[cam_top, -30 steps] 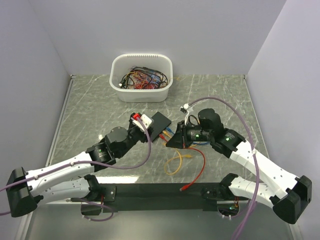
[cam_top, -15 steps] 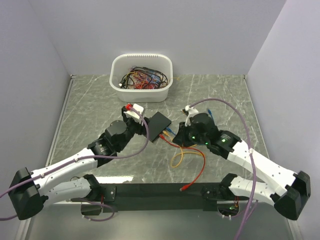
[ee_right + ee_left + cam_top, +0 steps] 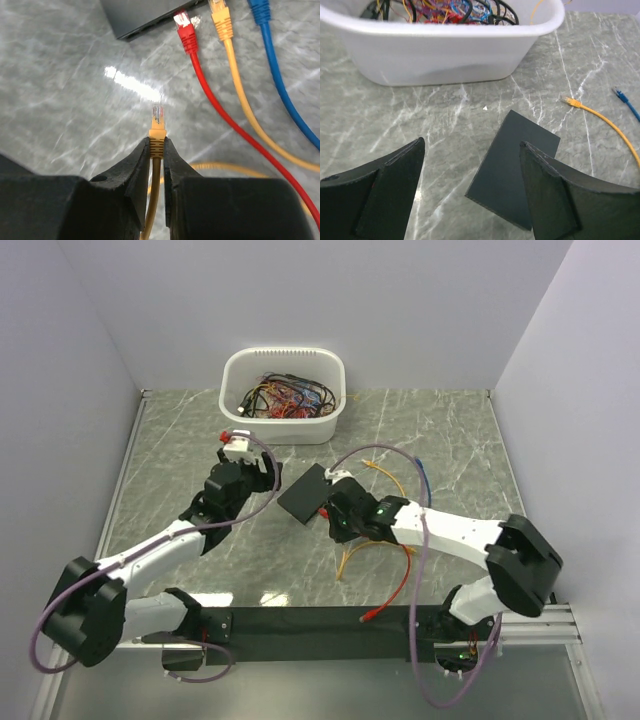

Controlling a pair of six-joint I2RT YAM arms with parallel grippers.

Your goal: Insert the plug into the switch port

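The plug (image 3: 158, 120) hangs just above the table (image 3: 440, 440) near its middle. The right claw (image 3: 157, 145) pinches it at its yellow boot, jaws pressed together on it. The plug points toward the port edge (image 3: 150, 24) of the black box (image 3: 145, 12) but stands apart from it. A red cable (image 3: 186, 35), a second yellow cable (image 3: 222, 22) and a blue cable (image 3: 261, 12) end at that edge; whether they are seated I cannot tell. To me this looks like the approach step. Next the plug needs lining up square with a free port and pushing straight in. The left claw (image 3: 471, 145) is spread wide up to the left of the box, gripping nothing, with the white tub (image 3: 445, 55) beyond. It may have to steady the box.
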